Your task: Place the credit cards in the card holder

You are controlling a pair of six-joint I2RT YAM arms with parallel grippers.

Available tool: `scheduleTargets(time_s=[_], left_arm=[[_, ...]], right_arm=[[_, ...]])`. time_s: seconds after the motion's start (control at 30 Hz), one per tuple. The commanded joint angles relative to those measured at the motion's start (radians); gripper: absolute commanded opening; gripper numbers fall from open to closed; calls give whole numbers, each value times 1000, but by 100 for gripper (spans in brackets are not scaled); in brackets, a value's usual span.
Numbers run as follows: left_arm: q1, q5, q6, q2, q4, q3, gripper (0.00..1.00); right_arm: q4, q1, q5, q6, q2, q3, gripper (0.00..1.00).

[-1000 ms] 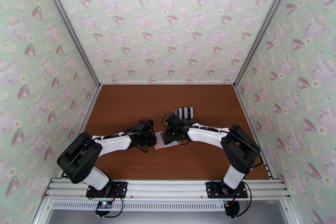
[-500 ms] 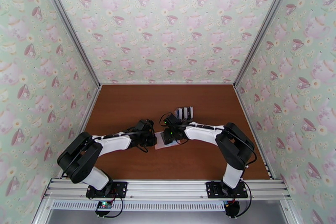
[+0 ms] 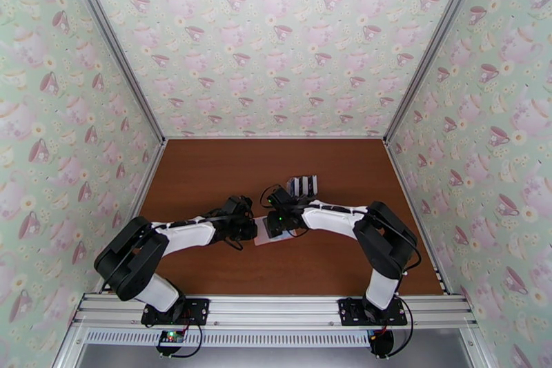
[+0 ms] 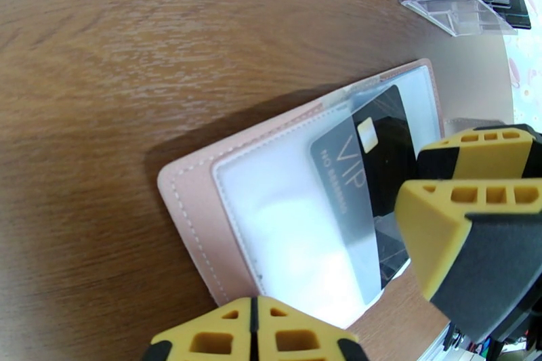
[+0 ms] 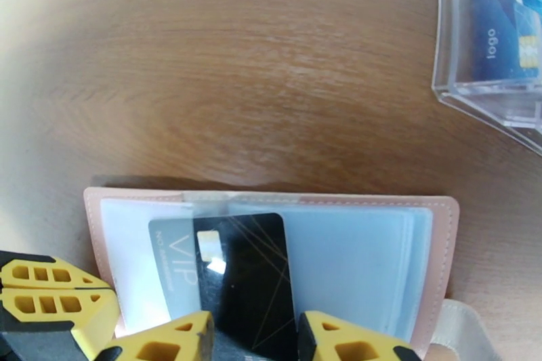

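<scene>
An open pink card holder (image 5: 440, 247) lies flat near the middle of the brown table (image 3: 207, 169), with a clear card rack (image 3: 303, 185) at its 1 o'clock. The right gripper (image 5: 254, 338) has its fingers apart, one against the edge of a black VIP card (image 5: 247, 267) that sits half under a clear pocket. The left gripper (image 4: 252, 332), fingers pressed together, sits at the holder's 9 o'clock edge.

card (image 5: 244, 274) half in card holder (image 5: 444, 254) | rack (image 5: 488, 30) behind, apart

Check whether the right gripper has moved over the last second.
Yes. The right gripper, pushing the black card, has shifted slightly left, away from the clear card rack.
</scene>
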Motion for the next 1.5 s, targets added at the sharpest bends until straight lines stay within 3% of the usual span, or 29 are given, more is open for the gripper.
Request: scheduleTargets(time_s=[0.0, 1.0, 1.47], left_arm=[[3, -9, 7, 50, -38, -39, 7], [21, -20, 29, 59, -48, -38, 5], [29, -12, 29, 64, -36, -45, 5]], right_arm=[[-6, 11, -30, -2, 7, 26, 39], [-50, 19, 6, -12, 43, 72, 39], [-14, 21, -54, -4, 45, 67, 38]])
